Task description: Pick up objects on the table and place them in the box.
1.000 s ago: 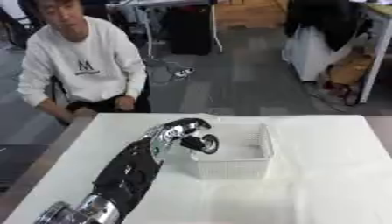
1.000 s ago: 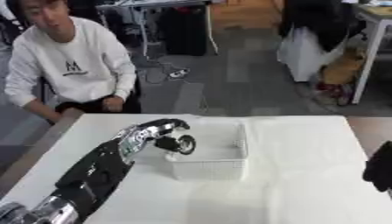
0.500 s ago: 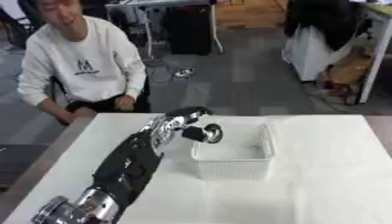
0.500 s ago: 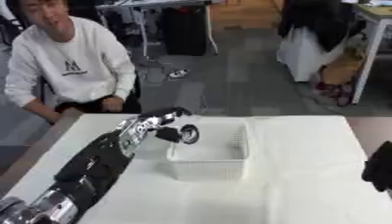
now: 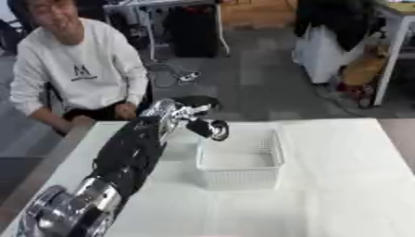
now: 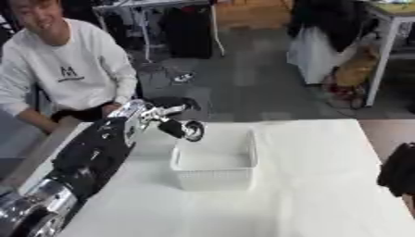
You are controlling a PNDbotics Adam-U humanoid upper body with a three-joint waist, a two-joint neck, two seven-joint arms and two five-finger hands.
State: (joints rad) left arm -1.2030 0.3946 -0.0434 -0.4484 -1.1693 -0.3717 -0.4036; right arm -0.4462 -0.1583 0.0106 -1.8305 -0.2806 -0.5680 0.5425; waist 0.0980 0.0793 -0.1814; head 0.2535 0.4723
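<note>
A white mesh basket [image 5: 240, 178] stands in the middle of the white table [image 5: 340, 185]; its inside looks pale and I make out nothing in it. My left hand [image 5: 188, 119] hovers just beyond the basket's far left corner, the black and silver arm running up from the lower left. A dark rounded piece with a pale rim [image 5: 216, 130] shows at the hand's tip over the basket's left rim; whether it is a held thing or part of the hand is unclear. My right hand [image 6: 397, 172] is a dark shape at the right edge of the right eye view.
A person in a white sweatshirt [image 5: 77, 76] sits at the table's far left corner, hands near the edge. The table's brown left edge [image 5: 45, 166] runs beside my arm. Beyond the table lie grey floor and office furniture.
My left hand has drawn back out of the basket, rising toward its far left corner, the dark rounded piece going with it. The right hand has stayed put.
</note>
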